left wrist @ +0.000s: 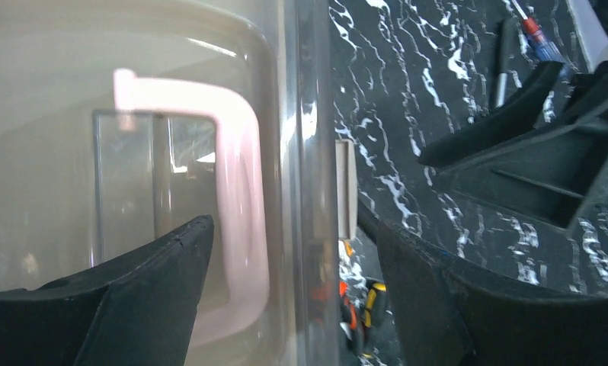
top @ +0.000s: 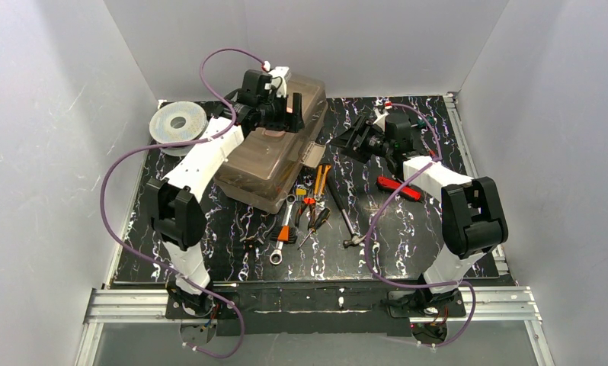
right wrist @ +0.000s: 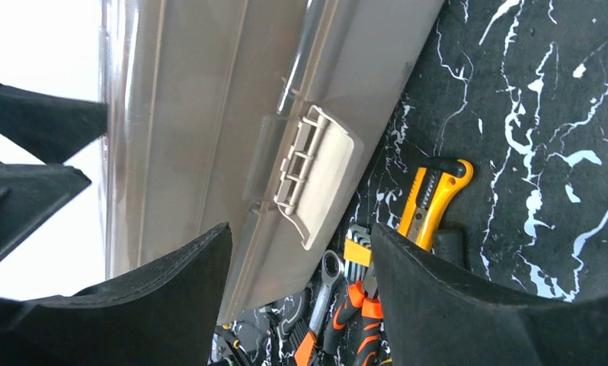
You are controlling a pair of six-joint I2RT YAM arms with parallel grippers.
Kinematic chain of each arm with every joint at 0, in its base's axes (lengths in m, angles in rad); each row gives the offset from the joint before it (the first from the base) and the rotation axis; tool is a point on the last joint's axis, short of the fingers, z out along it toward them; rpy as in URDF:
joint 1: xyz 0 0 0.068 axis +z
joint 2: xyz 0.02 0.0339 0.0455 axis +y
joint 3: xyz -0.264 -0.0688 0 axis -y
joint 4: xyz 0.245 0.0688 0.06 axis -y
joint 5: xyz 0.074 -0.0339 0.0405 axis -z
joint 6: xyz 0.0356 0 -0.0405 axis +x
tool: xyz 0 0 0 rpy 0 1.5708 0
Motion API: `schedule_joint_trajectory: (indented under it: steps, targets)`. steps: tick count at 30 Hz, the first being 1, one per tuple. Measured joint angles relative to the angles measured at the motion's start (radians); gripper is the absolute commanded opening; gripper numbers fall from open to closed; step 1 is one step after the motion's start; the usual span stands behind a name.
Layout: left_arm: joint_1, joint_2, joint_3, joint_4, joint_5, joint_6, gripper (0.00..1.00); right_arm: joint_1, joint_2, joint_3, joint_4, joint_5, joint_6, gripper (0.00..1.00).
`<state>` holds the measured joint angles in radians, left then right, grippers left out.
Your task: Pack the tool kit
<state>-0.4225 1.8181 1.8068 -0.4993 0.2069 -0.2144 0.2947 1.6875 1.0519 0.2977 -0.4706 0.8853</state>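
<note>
The toolbox (top: 267, 164) sits on the desk (top: 438, 252) at the back left, lid down, with every loose tool lying outside it to the right.

The left gripper (left wrist: 289, 229) hangs over the lid beside the pink handle (left wrist: 240, 191), its fingers apart. The right gripper (right wrist: 301, 229) faces the side of the box, fingers apart, still short of the latch (right wrist: 316, 179), gripping nothing.

The likely trouble is the latch. A finger could slip off its ribbed face, or push the light box sideways into the tools bunched just beside it. If the left fingers close on the handle while the lid is being freed, the box could tip.

By count there is one toolbox, one handle and one latch in view. There is also one wrench (top: 276, 255), one hammer (top: 343, 217), one red knife (top: 398, 187), one yellow knife (right wrist: 430, 202), one pair of orange pliers (right wrist: 358, 320) and one wire spool (top: 177, 122). The smaller tools lie too close together to count.
</note>
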Motion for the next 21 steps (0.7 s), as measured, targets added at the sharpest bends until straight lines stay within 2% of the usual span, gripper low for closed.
schedule_joint_trajectory:
  steps: [6, 11, 13, 16, 21]
  targets:
    - [-0.015, 0.041, 0.044, -0.032, -0.066, 0.042, 0.8, 0.0, -0.008, -0.001, -0.012, -0.004, -0.006, 0.75]
    - [-0.015, 0.111, 0.145, -0.081, -0.072, 0.053, 0.79, 0.0, -0.039, -0.001, -0.013, -0.005, -0.015, 0.76]
    - [-0.011, 0.132, 0.176, -0.092, -0.031, 0.047, 0.73, -0.002, -0.048, -0.001, -0.01, -0.014, -0.017, 0.76]
    - [0.014, 0.137, 0.178, -0.083, 0.074, 0.017, 0.58, -0.015, -0.045, -0.001, 0.007, -0.062, 0.007, 0.76]
    - [0.125, 0.128, 0.087, 0.034, 0.332, -0.124, 0.44, -0.041, -0.018, -0.001, 0.077, -0.144, 0.06, 0.75]
